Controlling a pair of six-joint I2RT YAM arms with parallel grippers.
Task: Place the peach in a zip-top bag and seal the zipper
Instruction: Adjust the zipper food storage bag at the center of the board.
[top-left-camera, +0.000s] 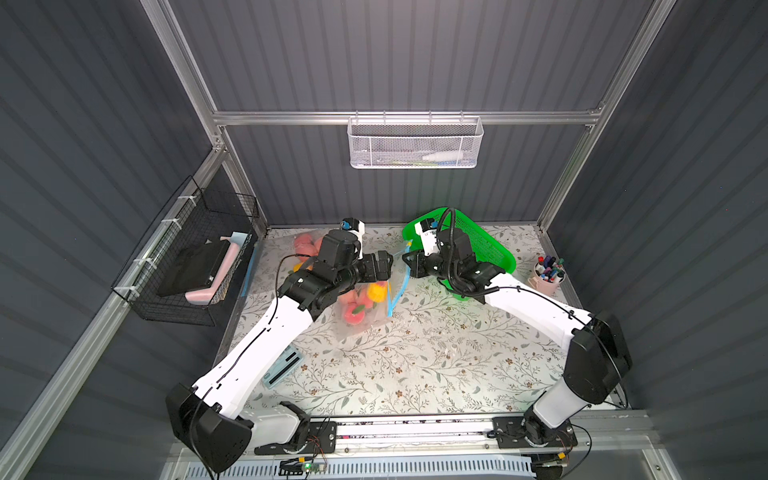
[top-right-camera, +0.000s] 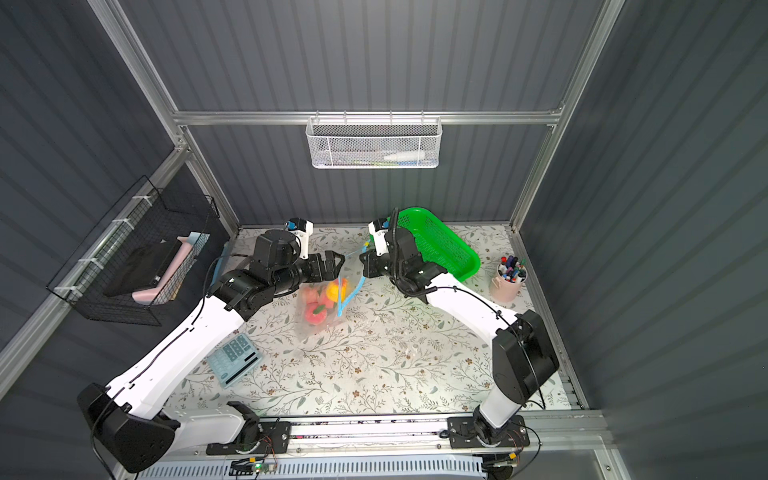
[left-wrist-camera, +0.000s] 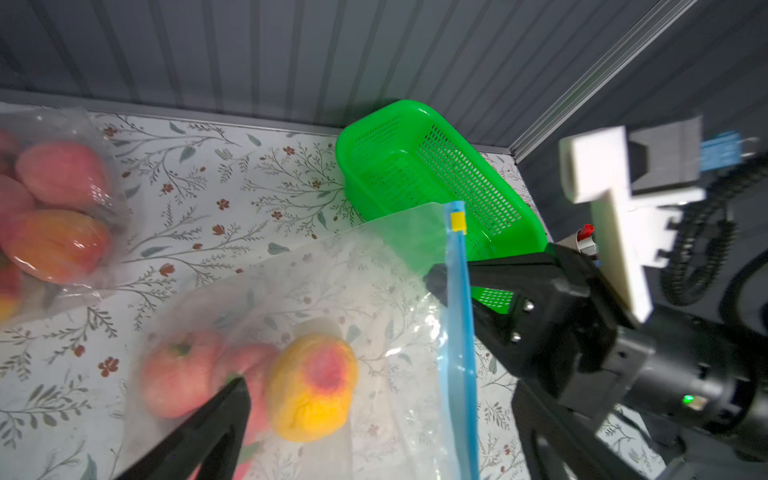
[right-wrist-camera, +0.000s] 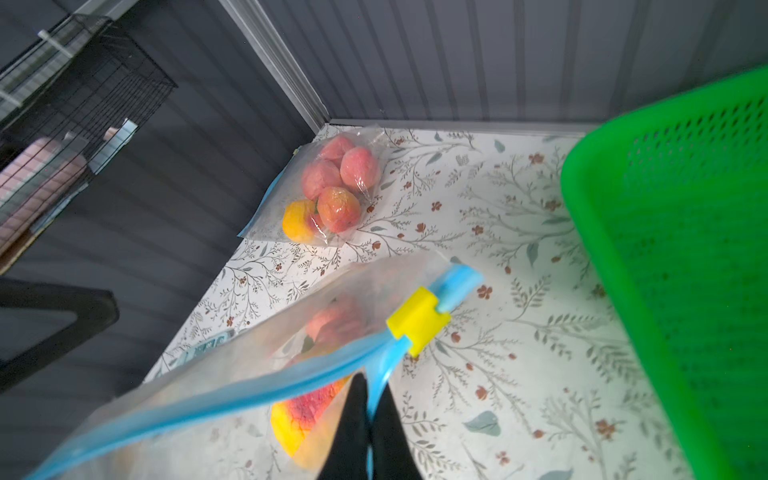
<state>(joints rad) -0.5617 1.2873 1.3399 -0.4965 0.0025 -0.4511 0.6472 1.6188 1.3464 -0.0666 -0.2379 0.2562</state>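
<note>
A clear zip-top bag (top-left-camera: 362, 320) with a blue zipper strip (left-wrist-camera: 457, 316) hangs tilted over the table, holding a yellow-red peach (left-wrist-camera: 311, 386) and pink peaches (left-wrist-camera: 178, 374). Its yellow slider (right-wrist-camera: 417, 320) sits at the raised end of the strip. There the two lips stand apart. My right gripper (right-wrist-camera: 368, 390) is shut on one blue lip just below the slider, seen also in both top views (top-left-camera: 409, 266) (top-right-camera: 362, 266). My left gripper (left-wrist-camera: 380, 395) (top-left-camera: 388, 264) is open, its fingers (left-wrist-camera: 224, 415) straddling the bag without pinching it, just left of the right gripper.
A second bag of peaches (right-wrist-camera: 332, 191) lies at the back left. A green basket (top-left-camera: 478, 245) stands behind my right arm and a cup of markers (top-left-camera: 548, 272) at the right edge. A calculator (top-right-camera: 235, 359) lies under my left arm. A black wire basket (top-left-camera: 199, 257) hangs on the left wall.
</note>
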